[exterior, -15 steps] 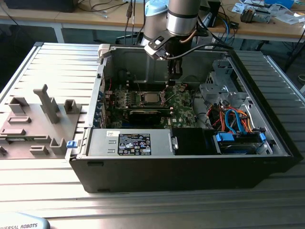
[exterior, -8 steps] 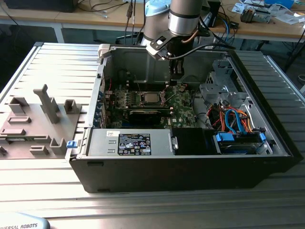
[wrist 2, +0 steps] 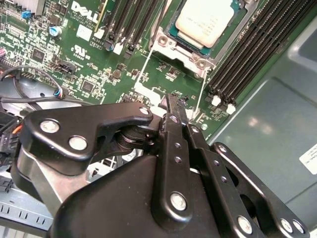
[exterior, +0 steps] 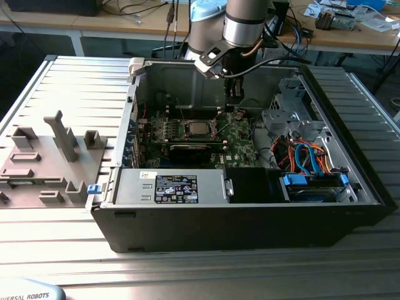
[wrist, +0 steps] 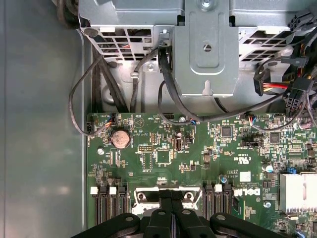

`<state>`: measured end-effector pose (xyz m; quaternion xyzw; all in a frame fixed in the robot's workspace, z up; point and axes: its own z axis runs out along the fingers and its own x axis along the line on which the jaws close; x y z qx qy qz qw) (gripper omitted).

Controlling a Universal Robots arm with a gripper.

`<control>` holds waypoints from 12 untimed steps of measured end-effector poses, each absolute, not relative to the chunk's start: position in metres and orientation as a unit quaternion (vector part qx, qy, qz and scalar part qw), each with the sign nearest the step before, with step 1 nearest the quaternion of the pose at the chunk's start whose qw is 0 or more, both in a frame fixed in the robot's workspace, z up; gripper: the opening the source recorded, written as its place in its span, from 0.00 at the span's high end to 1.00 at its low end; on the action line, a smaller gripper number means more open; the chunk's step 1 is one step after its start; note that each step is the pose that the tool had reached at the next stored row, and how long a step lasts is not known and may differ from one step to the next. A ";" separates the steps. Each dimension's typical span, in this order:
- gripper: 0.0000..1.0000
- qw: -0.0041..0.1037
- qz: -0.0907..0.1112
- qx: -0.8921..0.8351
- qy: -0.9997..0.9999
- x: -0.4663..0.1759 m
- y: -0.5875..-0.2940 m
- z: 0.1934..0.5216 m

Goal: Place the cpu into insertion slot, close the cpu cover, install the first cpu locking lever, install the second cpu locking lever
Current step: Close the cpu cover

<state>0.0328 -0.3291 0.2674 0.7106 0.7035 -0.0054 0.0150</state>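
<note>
Nearest in the second wrist view, the gripper [wrist 2: 171, 101]: black fingers pinched together at the tips, nothing gripped. Poised low over the green motherboard [wrist 2: 99, 74]. Straight ahead of the tips, along the fingers' own line, the cpu [wrist 2: 205, 21], lying flat with its dull silver top up. Framed by the cpu cover [wrist 2: 178, 49], apparently laid down over it. No telling how the locking levers stand. Flanked on both sides by long black memory slots [wrist 2: 247, 54] running that same way. In the exterior view, seated in the insertion slot [exterior: 186, 130] near the motherboard's middle, to the exterior view's left of the gripper. Farther off, white lettering on the board and a printed sticker [exterior: 175, 189] by the case's front wall, left unread.
</note>
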 end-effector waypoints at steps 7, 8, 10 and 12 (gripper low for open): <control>0.89 0.015 -0.005 0.711 0.703 0.035 -0.329 0.267; 0.89 0.015 -0.005 0.711 0.703 0.035 -0.329 0.267; 0.89 0.015 -0.005 0.711 0.703 0.036 -0.329 0.267; 0.89 0.015 -0.005 0.711 0.703 0.036 -0.329 0.267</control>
